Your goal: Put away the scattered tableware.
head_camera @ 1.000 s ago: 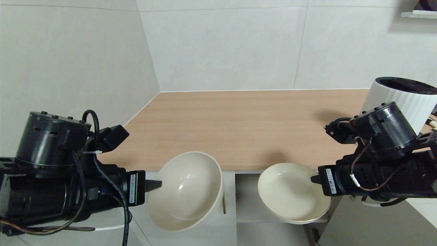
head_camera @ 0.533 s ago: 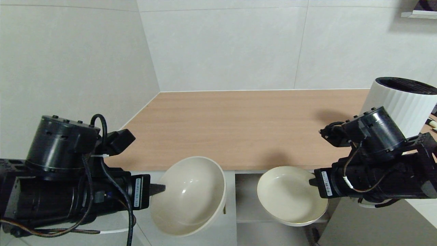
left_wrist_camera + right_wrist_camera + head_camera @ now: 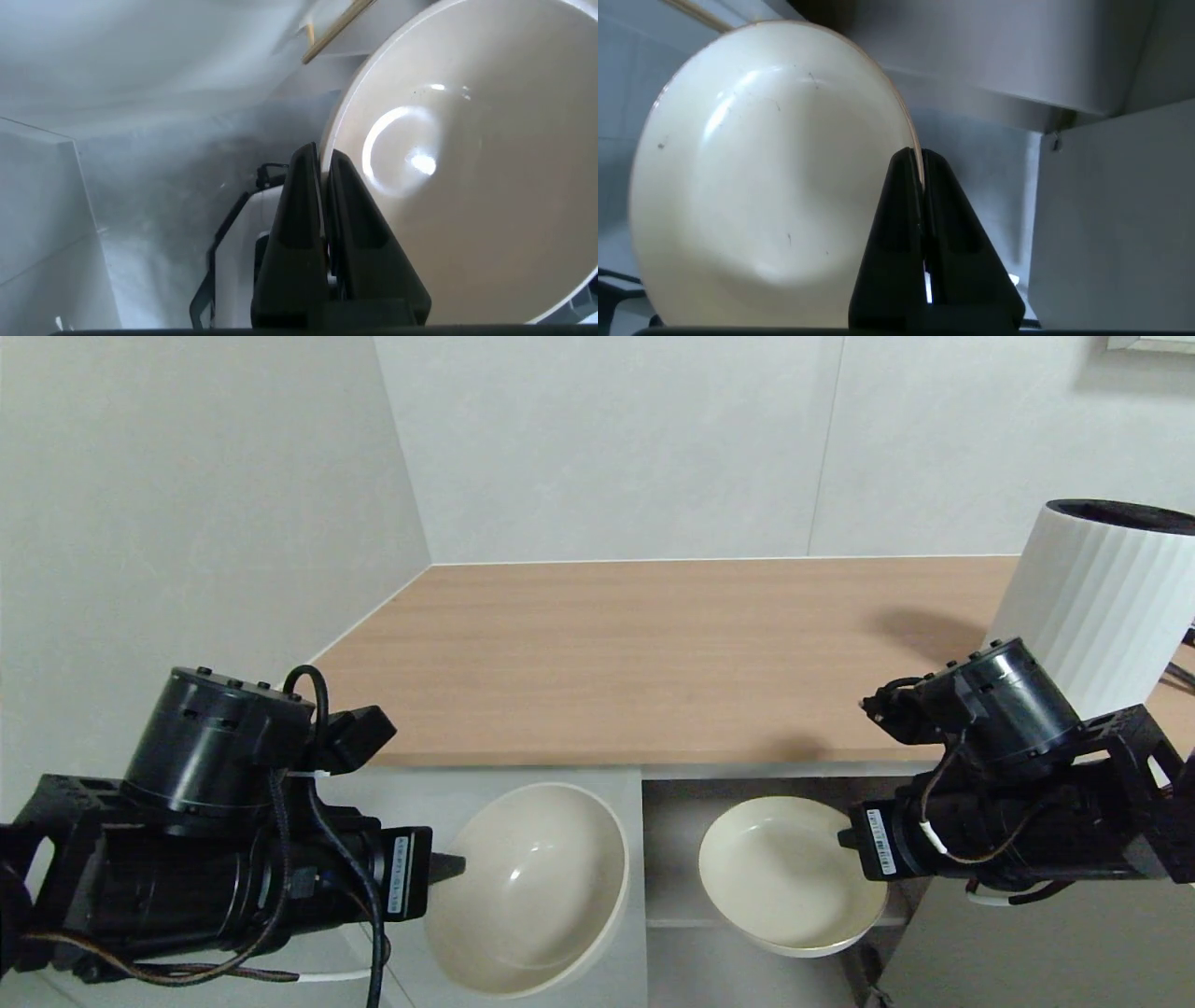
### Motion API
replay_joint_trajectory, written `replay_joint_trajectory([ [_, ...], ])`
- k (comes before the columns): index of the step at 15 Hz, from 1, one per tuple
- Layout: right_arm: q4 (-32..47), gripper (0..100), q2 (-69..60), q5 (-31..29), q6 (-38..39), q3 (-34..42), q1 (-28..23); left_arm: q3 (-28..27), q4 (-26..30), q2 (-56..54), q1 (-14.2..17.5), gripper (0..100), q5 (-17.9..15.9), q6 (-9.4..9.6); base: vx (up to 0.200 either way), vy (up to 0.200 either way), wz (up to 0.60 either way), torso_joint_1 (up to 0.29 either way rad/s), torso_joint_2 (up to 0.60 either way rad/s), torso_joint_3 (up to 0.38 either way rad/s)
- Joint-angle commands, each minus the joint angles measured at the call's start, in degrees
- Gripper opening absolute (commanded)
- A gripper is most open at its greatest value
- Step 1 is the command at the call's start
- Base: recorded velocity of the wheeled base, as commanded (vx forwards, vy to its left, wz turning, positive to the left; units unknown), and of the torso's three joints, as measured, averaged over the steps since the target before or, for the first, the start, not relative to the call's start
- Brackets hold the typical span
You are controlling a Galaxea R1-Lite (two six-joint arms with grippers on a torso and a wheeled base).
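Observation:
My left gripper (image 3: 448,868) is shut on the rim of a deep cream bowl (image 3: 527,887), held in front of the grey cabinet below the counter edge. In the left wrist view the fingers (image 3: 322,182) pinch the bowl (image 3: 467,159) by its rim. My right gripper (image 3: 845,838) is shut on the rim of a shallow cream plate (image 3: 789,873), held before an open cabinet compartment. The right wrist view has the plate (image 3: 766,168) clamped between the black fingers (image 3: 920,177).
A wooden countertop (image 3: 653,653) spans the view above both dishes. A tall white ribbed container (image 3: 1102,602) stands on it at the right. Tiled walls close the back and left. A closed grey cabinet door (image 3: 420,798) sits left of the open compartment (image 3: 677,859).
The whole head view has shifted, so the camera moved down. Both arms have come lower against the counter edge, carrying bowl and plate down in front of the cabinet.

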Motion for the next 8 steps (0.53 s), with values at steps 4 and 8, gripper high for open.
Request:
replay_joint_trajectory([
  [4, 0.02, 0, 1.19, -0.05, 0.02, 0.0, 0.02, -0.03, -0.01, 1.47, 0.0, 0, 0.14, -0.01, 0.0, 0.0, 0.0, -0.174, 0.47, 0.288],
  [8, 0.02, 0, 2.15, -0.05, 0.02, 0.17, 0.02, 0.06, -0.01, 1.56, -0.18, 0, 0.14, -0.01, 0.0, 0.0, 0.0, -0.15, 0.46, 0.304],
])
